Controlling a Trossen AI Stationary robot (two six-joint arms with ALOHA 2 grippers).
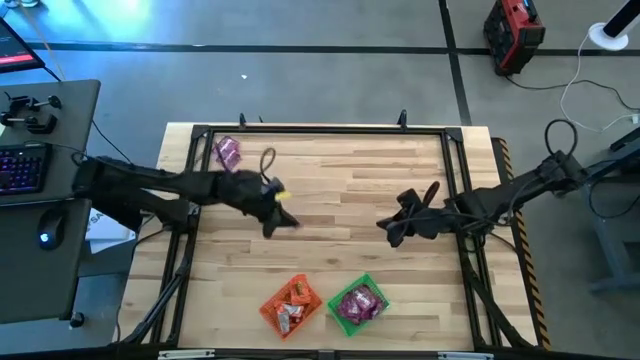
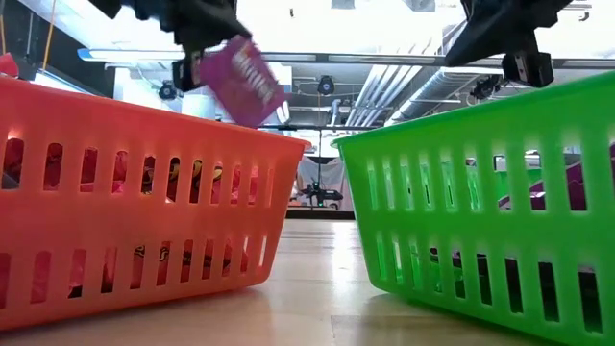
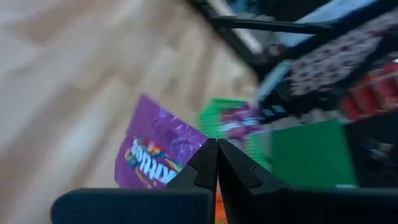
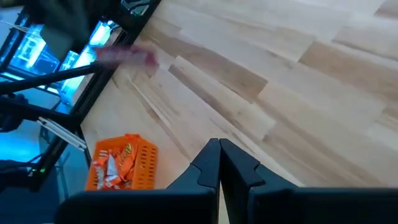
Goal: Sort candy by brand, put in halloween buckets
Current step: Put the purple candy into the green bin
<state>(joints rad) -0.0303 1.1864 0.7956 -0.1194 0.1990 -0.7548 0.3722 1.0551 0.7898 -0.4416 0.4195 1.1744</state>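
Note:
My left gripper (image 1: 275, 215) hangs over the middle of the table, shut on a purple candy packet (image 2: 245, 82), which also shows in the left wrist view (image 3: 158, 155). A second purple packet (image 1: 228, 152) lies flat near the far left corner. The orange bucket (image 1: 293, 305) and the green bucket (image 1: 357, 303) stand side by side at the near edge. Orange-red packets fill the orange one and purple packets the green one. My right gripper (image 1: 395, 230) hovers right of centre, shut (image 4: 219, 155) and empty. My left gripper pinches the purple packet between its two shut fingers at one edge (image 3: 200, 148). The packet is lifted clear of the table. It hangs tilted below the fingers (image 2: 197, 58), with its printed face showing in the low view.
A black frame (image 1: 320, 130) runs around the wooden table top. Bare wood lies between both grippers and the buckets. In the low view the orange bucket's wall (image 2: 144, 192) and the green bucket's wall (image 2: 480, 202) fill the foreground. A desk with a keyboard (image 1: 25, 165) stands left of the table.

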